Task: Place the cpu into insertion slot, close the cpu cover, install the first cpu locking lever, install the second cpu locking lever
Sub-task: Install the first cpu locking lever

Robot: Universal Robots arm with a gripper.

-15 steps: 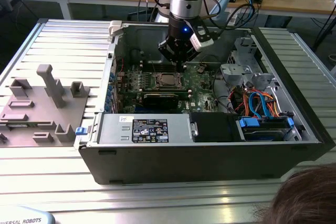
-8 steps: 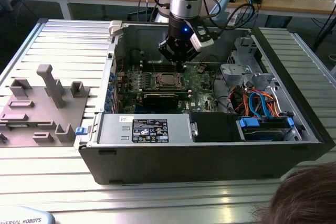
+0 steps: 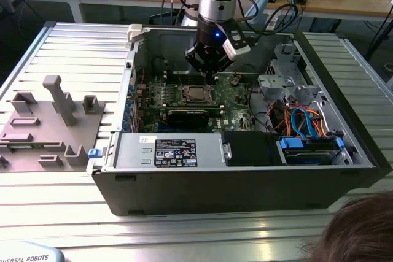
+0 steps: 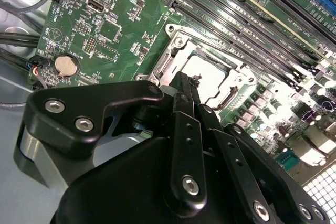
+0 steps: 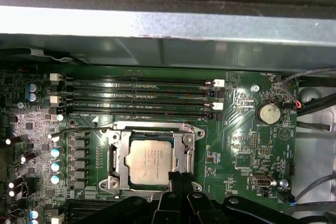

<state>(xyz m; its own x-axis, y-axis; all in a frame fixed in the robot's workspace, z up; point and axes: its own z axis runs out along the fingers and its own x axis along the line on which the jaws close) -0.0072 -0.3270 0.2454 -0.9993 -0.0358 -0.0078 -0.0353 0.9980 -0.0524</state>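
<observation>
CPU [image 5: 149,162]: small flat square chip, silver-grey top, lying seated in the insertion slot [image 5: 116,182] on the green motherboard [image 5: 239,129] inside the open computer case [image 3: 233,179]

CPU cover [image 5: 181,157]: thin silvery frame, folded down around the chip, which shows through its square window

Locking lever [image 5: 86,128]: thin wire rod, standing up from the socket's corner beside the memory slots [image 5: 139,98]

Gripper [image 5: 177,178]: black fingers [image 4: 185,94] drawn narrow, tips close together, holding nothing, poised at the socket's edge over the cover frame; in the second wrist view the gripper body hides part of the socket

Nearby: coin cell battery [image 5: 269,112], row of capacitors [image 5: 55,166], grey fixture tray [image 3: 52,124] on the ribbed worktop [image 3: 80,50], a person's hair [image 3: 359,231] at the exterior view's lower right
</observation>
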